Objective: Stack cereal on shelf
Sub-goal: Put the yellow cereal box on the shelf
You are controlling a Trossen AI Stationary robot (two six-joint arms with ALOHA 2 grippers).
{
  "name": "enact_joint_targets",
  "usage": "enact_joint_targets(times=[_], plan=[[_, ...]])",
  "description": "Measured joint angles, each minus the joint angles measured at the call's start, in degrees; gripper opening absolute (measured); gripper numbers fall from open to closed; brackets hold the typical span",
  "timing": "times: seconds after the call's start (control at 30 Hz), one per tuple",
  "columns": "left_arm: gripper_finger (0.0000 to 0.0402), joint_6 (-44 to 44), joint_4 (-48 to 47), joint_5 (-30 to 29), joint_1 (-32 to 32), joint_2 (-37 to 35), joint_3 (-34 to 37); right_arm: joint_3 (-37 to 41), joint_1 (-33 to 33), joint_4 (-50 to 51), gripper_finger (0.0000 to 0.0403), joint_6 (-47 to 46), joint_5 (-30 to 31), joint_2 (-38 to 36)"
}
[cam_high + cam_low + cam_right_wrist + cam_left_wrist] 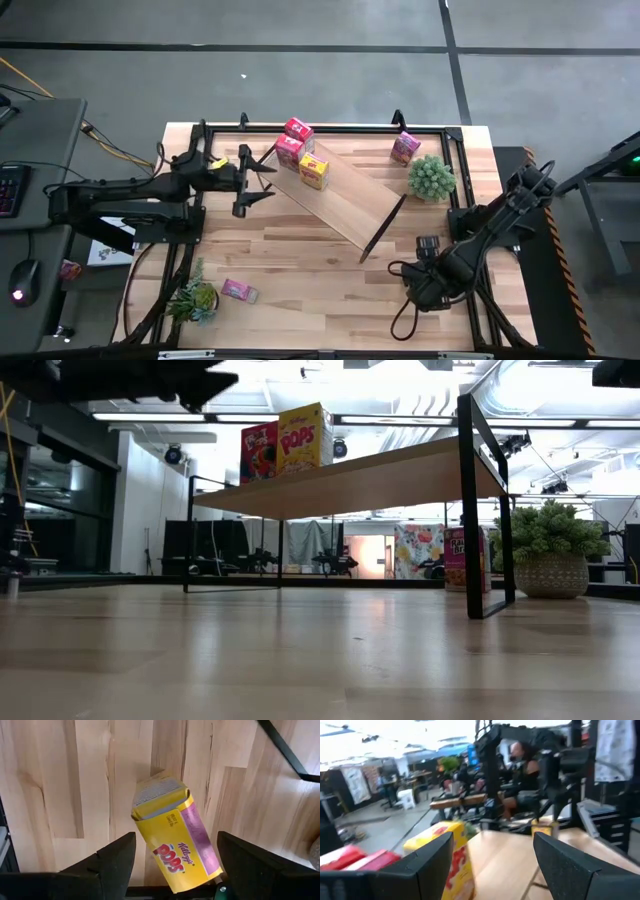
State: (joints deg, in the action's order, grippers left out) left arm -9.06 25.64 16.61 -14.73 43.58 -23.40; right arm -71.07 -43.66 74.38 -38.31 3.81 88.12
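Shelf [340, 195] lying diagonally on the table [300, 280], bearing two red cereal boxes [290, 150] and a yellow box [314, 171] at its left end. Left gripper [262, 180], fingers spread, empty, hovers just beside that end. Right gripper [172, 865], beyond the shelf's right end, pinches a yellow Pops box [172, 840] above the table.

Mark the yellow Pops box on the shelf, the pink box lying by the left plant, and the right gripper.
Yellow Pops box [314, 171]: high view, its top face.
Pink box [238, 291]: high view, its upward side.
Right gripper [175, 865]: right wrist view, gap between fingers.
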Motion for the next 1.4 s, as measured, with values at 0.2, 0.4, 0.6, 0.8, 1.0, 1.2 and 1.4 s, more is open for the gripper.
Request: enact_joint_targets(times=[0.2,0.4,0.6,0.8,1.0,1.2,1.4], plan=[[0.0266,1.5,-0.1,0.4,1.0,-1.9,0.0,0.0,0.0,0.0,0.0272,0.0,-0.9,1.5],[0.0266,2.1,0.8,2.4,2.4,-3.0,0.0,0.0,0.0,0.6,0.0272,1.3,-0.2,3.3],[0.0266,2.5,1.6,2.4,3.9,-4.6,0.0,0.0,0.0,1.8,0.0271,1.3,0.6,4.2],[0.0266,3.0,1.7,2.4,5.2,-6.3,0.0,0.0,0.0,1.7,0.0238,1.3,2.2,4.2],[0.0266,3.1,1.7,2.4,6.8,-8.3,0.0,0.0,0.2,1.4,0.0190,-0.6,2.2,4.2],[0.0266,3.0,1.6,2.4,8.2,-9.3,0.0,-0.5,1.9,1.5,0.0163,-11.9,1.4,4.2],[0.0266,3.0,1.6,2.4,8.6,-9.5,0.0,-7.1,4.1,-1.3,0.0161,-14.2,-1.9,4.2]])
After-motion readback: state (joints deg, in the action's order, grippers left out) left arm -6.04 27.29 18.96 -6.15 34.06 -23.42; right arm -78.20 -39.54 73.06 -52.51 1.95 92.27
